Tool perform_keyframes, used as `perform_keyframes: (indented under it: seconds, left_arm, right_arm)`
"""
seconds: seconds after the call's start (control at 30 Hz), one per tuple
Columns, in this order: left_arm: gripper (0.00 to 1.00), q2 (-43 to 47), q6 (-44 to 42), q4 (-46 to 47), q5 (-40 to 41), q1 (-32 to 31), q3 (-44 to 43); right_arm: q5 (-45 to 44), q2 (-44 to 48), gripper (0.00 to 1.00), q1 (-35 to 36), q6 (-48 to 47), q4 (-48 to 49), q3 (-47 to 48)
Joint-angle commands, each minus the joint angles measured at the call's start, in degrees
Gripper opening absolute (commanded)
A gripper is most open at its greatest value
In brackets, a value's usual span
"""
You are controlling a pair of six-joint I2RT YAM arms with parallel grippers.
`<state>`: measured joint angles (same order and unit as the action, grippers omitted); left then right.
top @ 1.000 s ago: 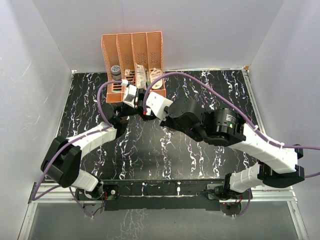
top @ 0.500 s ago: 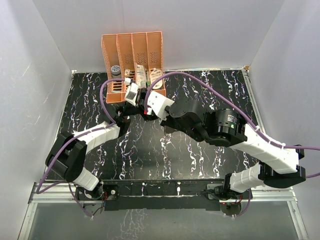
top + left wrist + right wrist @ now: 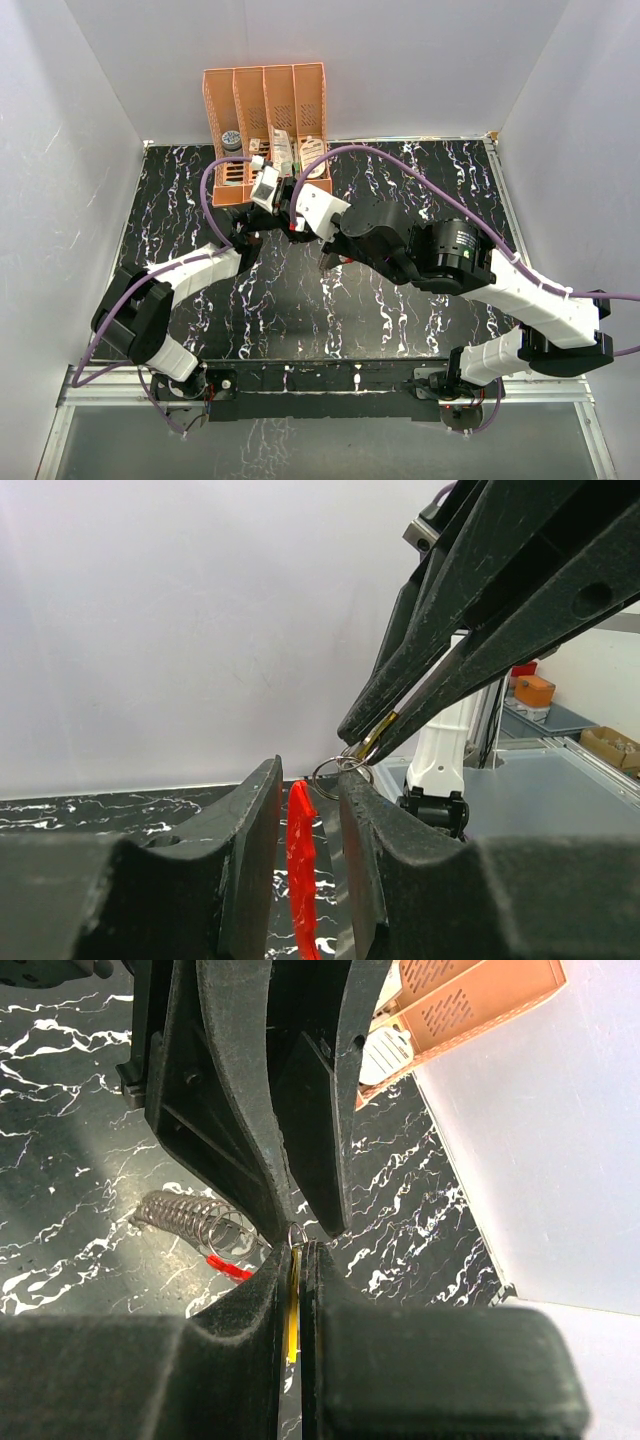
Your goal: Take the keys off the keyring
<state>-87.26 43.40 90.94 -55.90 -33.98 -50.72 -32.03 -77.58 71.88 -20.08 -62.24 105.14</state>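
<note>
Little has moved; only the key (image 3: 291, 1308) remains pinched.

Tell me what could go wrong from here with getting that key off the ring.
1. The right tool pinches the thin key near its tips, so the key may slip out when pulled.
2. The red tag stands inside the left tool with gaps showing on both sides; if unclamped, the keyring would just follow the pull.
3. Both tools' tips nearly meet at the keyring, so they could collide.
</note>
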Motion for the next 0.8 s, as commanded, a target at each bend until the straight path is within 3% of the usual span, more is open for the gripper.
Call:
perform_keyframes:
  seconds: [0.0, 0.17, 0.33, 0.53, 0.63, 0.77]
  left_arm:
    - [0.28, 0.11, 0.32, 5.41, -0.69, -1.02, -2.55]
    - [0.20, -0.82, 1.38, 6.99, -1.58, -2.45, -3.01]
    - [0.00, -1.64, 1.43, 6.96, -2.68, -4.03, -4.01]
    - [0.00, -2.08, 0.74, 7.33, -0.05, -4.35, -3.24]
    - [0.00, 0.09, -4.93, 0.75, 1.69, -4.34, -2.21]
    - [0.00, 4.89, -16.11, -15.68, 8.08, -4.34, -1.16]
  right_arm:
    - [-1.93, 2.08, 0.00, 0.02, -0.92, 5.38, -0.12]
    - [-2.22, 2.47, 0.00, 0.02, -1.31, 6.49, -0.81]
    - [-2.43, 3.11, 0.00, 0.02, -1.85, 8.17, -2.03]
    - [-2.98, 3.53, 0.00, 0.02, -2.01, 8.81, -2.37]
    - [-3.79, 3.90, 0.00, 0.02, -1.53, 8.48, -2.56]
    - [-4.59, 4.68, 0.00, 0.02, -0.79, 8.19, -3.27]
